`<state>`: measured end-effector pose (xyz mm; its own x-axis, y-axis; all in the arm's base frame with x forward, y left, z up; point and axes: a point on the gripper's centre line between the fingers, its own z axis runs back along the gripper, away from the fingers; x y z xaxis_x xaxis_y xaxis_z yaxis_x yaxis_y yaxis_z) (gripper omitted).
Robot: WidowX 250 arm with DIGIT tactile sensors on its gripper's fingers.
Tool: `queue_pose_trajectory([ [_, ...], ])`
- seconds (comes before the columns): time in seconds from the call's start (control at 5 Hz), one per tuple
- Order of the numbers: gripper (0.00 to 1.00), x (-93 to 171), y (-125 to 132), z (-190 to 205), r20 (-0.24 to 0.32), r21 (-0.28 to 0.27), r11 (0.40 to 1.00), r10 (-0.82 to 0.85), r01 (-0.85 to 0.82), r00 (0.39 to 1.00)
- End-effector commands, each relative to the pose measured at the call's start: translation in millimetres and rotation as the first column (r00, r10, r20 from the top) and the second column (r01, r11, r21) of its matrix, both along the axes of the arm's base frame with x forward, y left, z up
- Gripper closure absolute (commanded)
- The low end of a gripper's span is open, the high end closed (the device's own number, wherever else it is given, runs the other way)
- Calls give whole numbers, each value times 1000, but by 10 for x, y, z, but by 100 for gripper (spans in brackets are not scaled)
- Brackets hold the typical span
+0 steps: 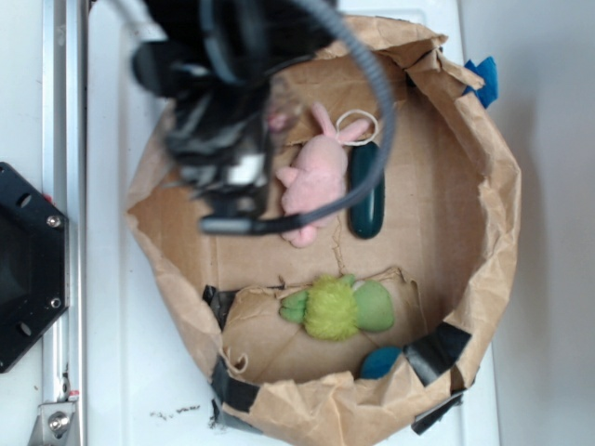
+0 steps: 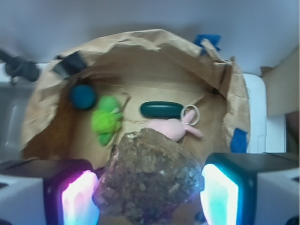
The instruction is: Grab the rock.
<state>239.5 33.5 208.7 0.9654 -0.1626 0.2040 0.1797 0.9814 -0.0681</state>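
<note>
Paper bag bin [image 1: 483,223]: brown, crumpled, rolled-down walls, patched with black tape along the near rim, blue tape on the far right edge. It sits on a white table [image 1: 121,372]. A black metal mount [image 1: 23,269] is on a rail at the left.

Arm [image 1: 223,102]: black, blurred, hangs over the far-left part of the bin with a grey cable looping to the right. It hides whatever is under it in the exterior view, so the rock can't be seen there.

Rock [image 2: 150,180]: in the wrist view it fills the space between the two fingers. Dark brown, rough, tan specks. Left finger pad [image 2: 77,201] glows pink, right one glows teal. Gripper [image 2: 147,199] is spread wide with the rock sitting between the pads. The rock's left edge looks to touch or nearly touch the pink pad; on the right there is a thin gap at most. Can't tell whether it is actually clamped or lifted.

Other contents, all apart from the rock except the rabbit, which it partly covers in the wrist view:
- Pink plush rabbit [image 1: 311,181], mid bin, just right of the arm.
- Green plush toy [image 1: 339,307], near side.
- Dark green oblong [image 1: 365,195], touching the rabbit's right side.
- White ring [image 1: 358,125] at the rabbit's ears.
- Teal ball [image 1: 379,362], near wall, beside the green plush.
</note>
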Motion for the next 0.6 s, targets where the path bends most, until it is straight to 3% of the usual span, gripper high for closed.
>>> queue_pose_trajectory([
  [0.0,100,309,-127,-131,-3,26,1000,14,-14,1000],
  [0.4,100,295,-81,-81,5,40,997,70,-70,998],
])
